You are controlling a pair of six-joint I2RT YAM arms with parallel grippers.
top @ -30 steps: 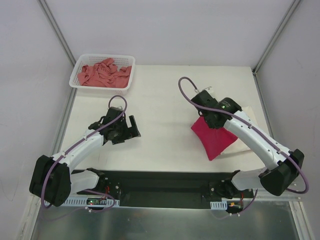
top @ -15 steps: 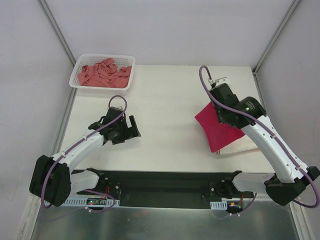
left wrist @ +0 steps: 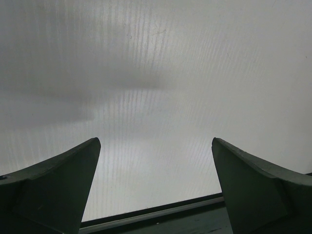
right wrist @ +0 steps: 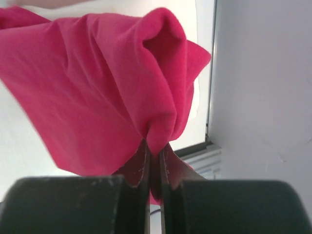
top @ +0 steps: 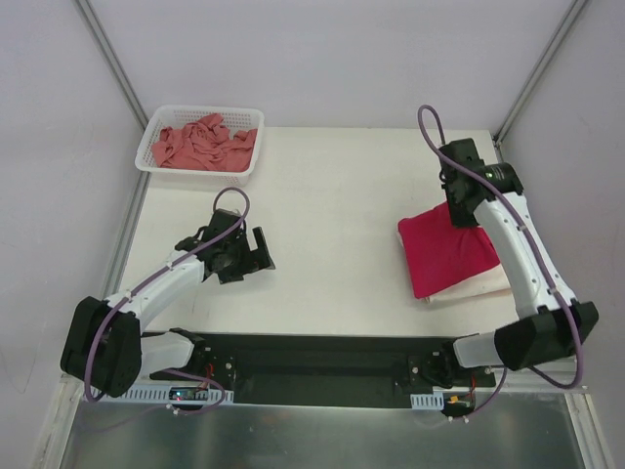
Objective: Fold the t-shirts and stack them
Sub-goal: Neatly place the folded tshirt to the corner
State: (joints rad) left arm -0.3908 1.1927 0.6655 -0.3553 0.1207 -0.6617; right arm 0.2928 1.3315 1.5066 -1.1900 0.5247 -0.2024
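Right claw (right wrist: 154, 152) pinches magenta t-shirt (right wrist: 97, 83) between fingertips.

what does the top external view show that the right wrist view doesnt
Only the top external view: the basket holding the crumpled salmon-pink shirt at the far left corner of the table, the open left pincer over bare tabletop, and the cream-white shirt lying under the magenta-red shirt.
Only the right wrist view: the right pincer shut tight on a bunched fold of that cloth.
Both: the magenta-red shirt, gripped by the right arm at its far edge.
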